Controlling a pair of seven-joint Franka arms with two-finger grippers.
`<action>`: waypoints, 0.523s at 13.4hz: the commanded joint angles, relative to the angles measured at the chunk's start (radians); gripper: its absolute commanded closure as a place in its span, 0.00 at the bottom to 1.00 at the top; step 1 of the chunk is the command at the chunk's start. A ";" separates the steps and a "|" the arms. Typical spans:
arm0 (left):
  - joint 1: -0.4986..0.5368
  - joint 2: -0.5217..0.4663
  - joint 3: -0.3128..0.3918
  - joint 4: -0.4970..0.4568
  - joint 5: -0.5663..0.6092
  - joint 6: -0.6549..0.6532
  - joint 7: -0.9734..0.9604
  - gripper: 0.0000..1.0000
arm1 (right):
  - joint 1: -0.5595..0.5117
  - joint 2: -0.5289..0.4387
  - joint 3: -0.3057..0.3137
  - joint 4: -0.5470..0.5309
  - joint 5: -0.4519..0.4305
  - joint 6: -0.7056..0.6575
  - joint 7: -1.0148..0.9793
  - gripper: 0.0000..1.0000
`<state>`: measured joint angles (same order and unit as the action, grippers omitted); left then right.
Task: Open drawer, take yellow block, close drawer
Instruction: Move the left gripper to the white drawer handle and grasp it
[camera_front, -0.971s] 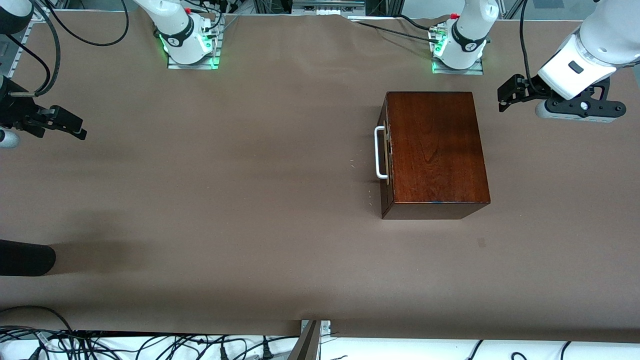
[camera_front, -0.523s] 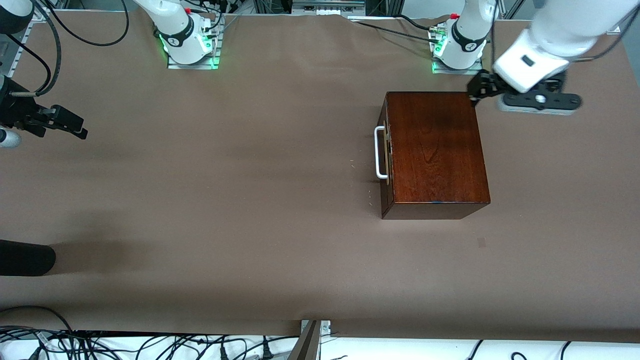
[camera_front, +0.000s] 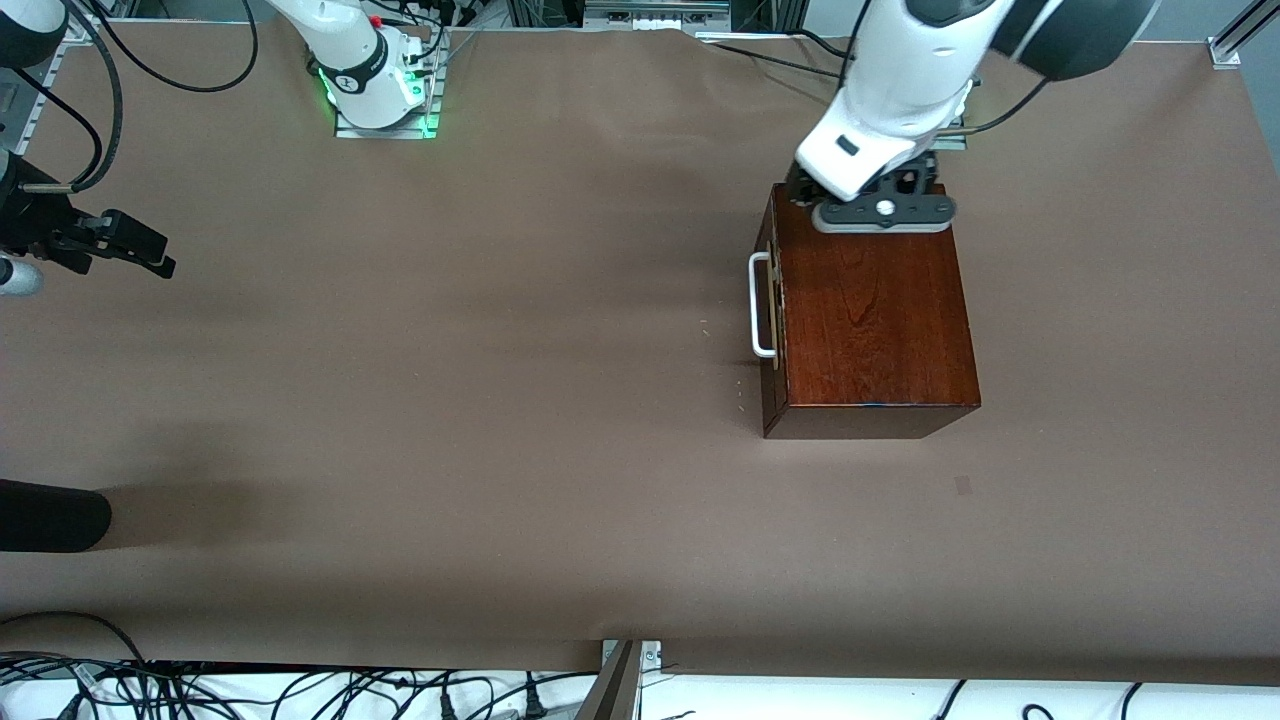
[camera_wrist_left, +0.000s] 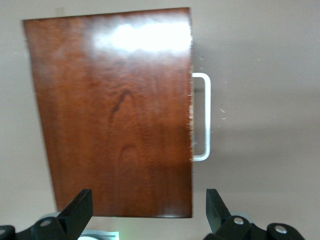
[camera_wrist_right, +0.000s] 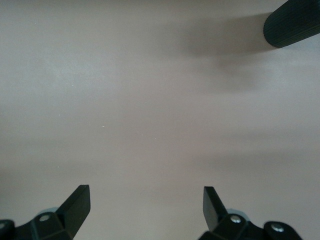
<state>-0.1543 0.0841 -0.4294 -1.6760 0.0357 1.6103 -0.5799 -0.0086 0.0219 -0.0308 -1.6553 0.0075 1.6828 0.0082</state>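
Note:
The dark reddish-brown wooden box sits on the table toward the left arm's end. Its drawer is shut, with the white bar handle facing the right arm's end. The box top and handle also show in the left wrist view. The yellow block is hidden. My left gripper hovers open and empty over the edge of the box nearest the arm bases. My right gripper waits open and empty over bare table at the right arm's end.
A black cylindrical object lies at the table's edge at the right arm's end, nearer the front camera than the right gripper; it also shows in the right wrist view. The right arm's base stands at the back. Cables run along the front edge.
The left arm has swung in from the left arm's end of the table to over the box. The right arm and the box have not moved.

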 joint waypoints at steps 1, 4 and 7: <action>-0.063 0.072 -0.008 0.012 0.023 0.052 -0.084 0.00 | -0.004 0.000 0.003 0.014 0.003 -0.017 0.003 0.00; -0.128 0.166 -0.008 0.022 0.042 0.138 -0.136 0.00 | -0.005 0.000 0.003 0.014 0.003 -0.017 0.003 0.00; -0.214 0.253 -0.008 0.025 0.192 0.140 -0.220 0.00 | -0.005 0.000 0.003 0.014 0.003 -0.017 0.003 0.00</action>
<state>-0.3193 0.2755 -0.4370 -1.6781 0.1343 1.7498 -0.7381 -0.0086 0.0219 -0.0308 -1.6552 0.0075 1.6824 0.0082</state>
